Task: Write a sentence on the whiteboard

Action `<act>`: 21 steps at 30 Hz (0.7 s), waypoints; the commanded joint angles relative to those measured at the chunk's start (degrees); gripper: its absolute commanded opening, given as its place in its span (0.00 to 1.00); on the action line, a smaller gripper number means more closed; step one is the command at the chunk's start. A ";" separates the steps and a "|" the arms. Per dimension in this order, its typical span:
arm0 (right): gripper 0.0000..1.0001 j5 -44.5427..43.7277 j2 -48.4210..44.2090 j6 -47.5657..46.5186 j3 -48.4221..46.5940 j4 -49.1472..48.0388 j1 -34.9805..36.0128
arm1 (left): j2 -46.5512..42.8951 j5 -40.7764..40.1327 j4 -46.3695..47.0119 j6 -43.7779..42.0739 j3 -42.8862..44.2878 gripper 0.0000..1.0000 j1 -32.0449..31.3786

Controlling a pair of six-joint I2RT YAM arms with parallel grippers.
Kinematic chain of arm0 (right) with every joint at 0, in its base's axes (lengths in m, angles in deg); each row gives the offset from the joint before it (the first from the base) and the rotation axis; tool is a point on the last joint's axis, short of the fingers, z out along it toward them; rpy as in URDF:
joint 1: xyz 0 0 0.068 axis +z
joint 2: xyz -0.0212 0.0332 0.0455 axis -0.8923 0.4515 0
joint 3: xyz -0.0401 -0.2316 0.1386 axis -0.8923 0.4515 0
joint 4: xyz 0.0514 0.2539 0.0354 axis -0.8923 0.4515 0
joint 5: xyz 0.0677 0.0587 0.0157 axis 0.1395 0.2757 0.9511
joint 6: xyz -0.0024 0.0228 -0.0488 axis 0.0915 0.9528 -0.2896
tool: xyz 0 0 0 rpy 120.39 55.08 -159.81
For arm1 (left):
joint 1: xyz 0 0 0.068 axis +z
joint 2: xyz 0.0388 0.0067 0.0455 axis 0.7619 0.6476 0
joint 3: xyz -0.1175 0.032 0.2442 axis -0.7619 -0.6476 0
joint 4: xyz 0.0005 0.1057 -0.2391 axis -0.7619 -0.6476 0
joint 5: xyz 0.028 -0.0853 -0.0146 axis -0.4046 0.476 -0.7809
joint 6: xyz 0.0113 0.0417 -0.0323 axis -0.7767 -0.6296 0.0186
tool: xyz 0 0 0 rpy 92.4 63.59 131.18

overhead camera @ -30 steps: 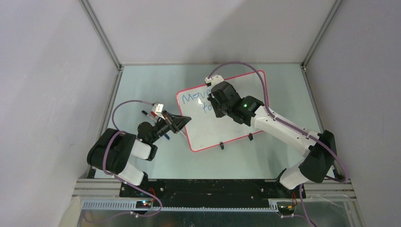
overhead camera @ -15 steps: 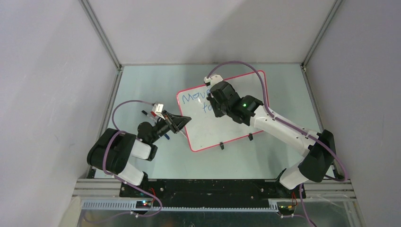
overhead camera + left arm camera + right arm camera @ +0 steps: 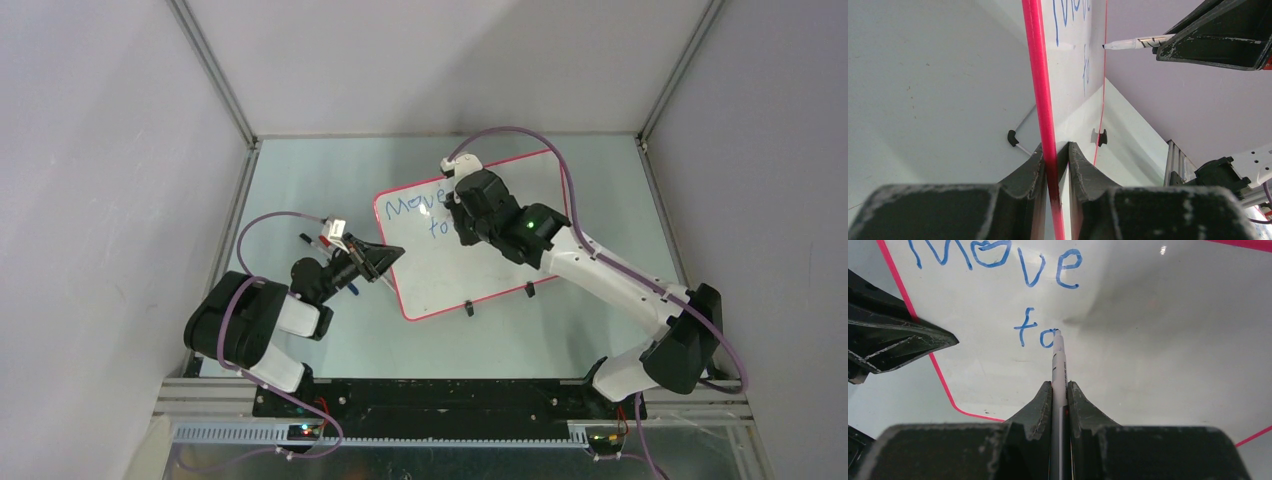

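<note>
Grey walls close in a pale green table [image 3: 300, 180]. The whiteboard [image 3: 450, 275] lies askew across its middle, toward the right edge. 1 rounded corner reaches close to the table's far edge, and the 2 black clip feet [image 3: 468, 309] sit on the side facing the near edge.

The left gripper [image 3: 1055, 147] has its jaws almost together, pinching the board's red frame [image 3: 1040, 90] about midway along its left edge. I take this as steadying the board for writing. The right gripper [image 3: 1060, 385] is clamped fully on a white marker [image 3: 1058, 360]. The marker's tip hovers just off the board surface below its far-left corner.

Of the sentence [image 3: 998, 260], 1 word is finished: "Move", in blue, along the far edge by the far-left corner. Beneath it, stepped a little to the right, stand 2 letters, "fo", and the tip hovers at the right side of the "o". By my reading the job is in its early part, with line 2 barely begun. The rest of that word and whatever follows are left to write. The board's middle, right half and near edge are bare white, so room remains.
</note>
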 commanded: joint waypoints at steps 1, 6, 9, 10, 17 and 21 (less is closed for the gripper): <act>0.00 -0.38 -0.74 0.49 0.05 -1.85 -0.61 | -0.70 -0.78 2.06 -2.70 1.07 0.15 -0.39; 0.00 -0.45 0.20 0.46 0.04 -1.70 -0.82 | -0.74 -0.78 2.02 -2.69 1.10 0.15 -0.40; 0.00 -0.40 0.66 0.44 0.00 -1.78 -0.98 | -0.66 -0.83 2.02 -2.70 1.04 0.15 -0.34; 0.00 -0.35 0.75 0.45 0.04 -1.94 -0.99 | -0.62 -0.84 2.02 -2.70 1.10 0.15 -0.38; 0.00 0.15 1.84 0.51 -0.24 -2.32 -1.12 | -0.62 -0.80 2.02 -2.70 1.19 0.15 -0.37; 0.00 -0.06 2.27 0.47 -0.30 -2.40 -1.24 | -0.62 -0.83 2.06 -2.70 1.26 0.15 -0.35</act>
